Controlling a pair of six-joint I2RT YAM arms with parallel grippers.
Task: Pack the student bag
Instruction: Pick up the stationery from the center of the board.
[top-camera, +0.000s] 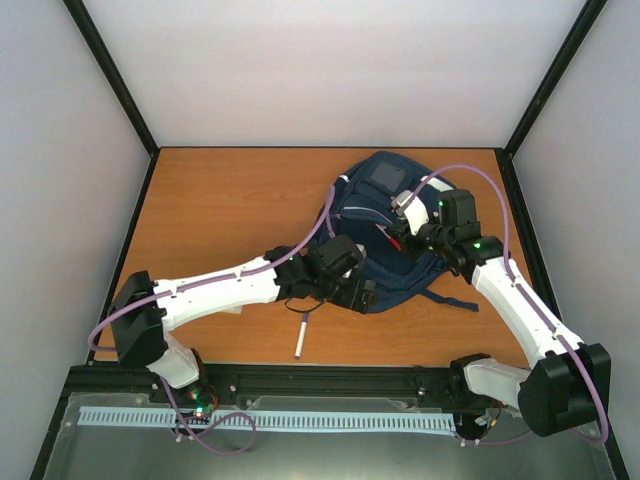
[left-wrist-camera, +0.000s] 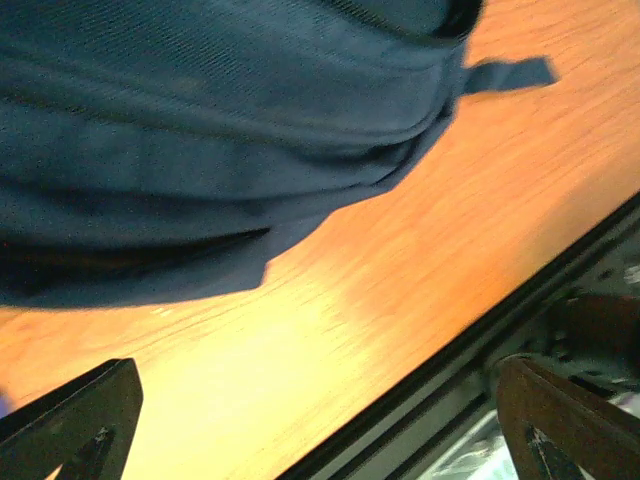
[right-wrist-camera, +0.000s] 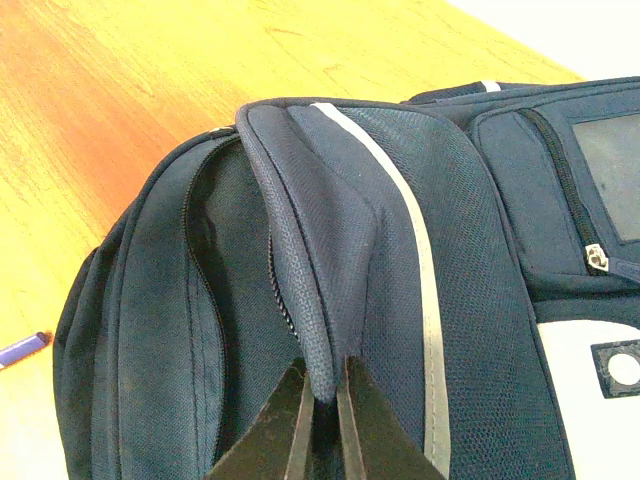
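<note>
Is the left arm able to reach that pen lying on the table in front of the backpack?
Probably yes. The pen lies on bare table close beside the left gripper, which is open and empty, and nothing sits between them. The student bag lies beyond, out of the way.

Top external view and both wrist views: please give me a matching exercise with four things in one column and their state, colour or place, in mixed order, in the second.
1. left gripper
2. right gripper
3. pen
4. student bag

A. thin and white, lying on the table
B. wide open, empty
C. shut on a fabric fold
D. navy with a pale stripe

Pairs: 1-B, 2-C, 3-A, 4-D.
</note>
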